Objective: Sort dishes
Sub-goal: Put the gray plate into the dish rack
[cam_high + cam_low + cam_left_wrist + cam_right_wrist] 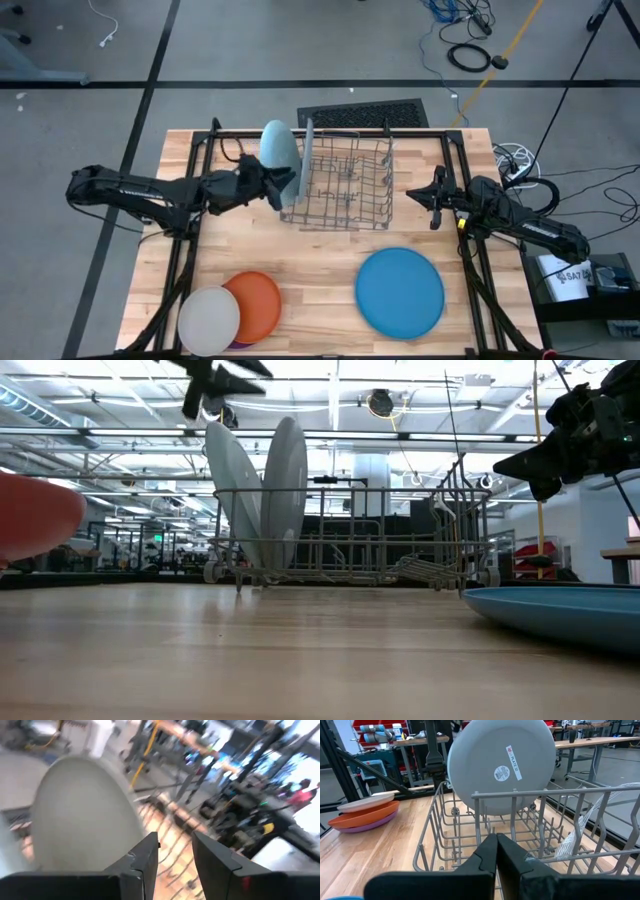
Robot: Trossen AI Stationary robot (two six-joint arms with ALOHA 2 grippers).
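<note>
Two pale plates (262, 485) stand on edge in the wire rack (345, 185), the left pincer (283, 187) spread just beside them, the right pincer (437, 196) pressed together; judge them light, stiff and slippery, so you pinch the rim.

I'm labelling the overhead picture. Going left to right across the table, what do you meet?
Off-white plate → orange plate → left gripper at the upright plates → wire dish rack → blue plate → right gripper.
</note>
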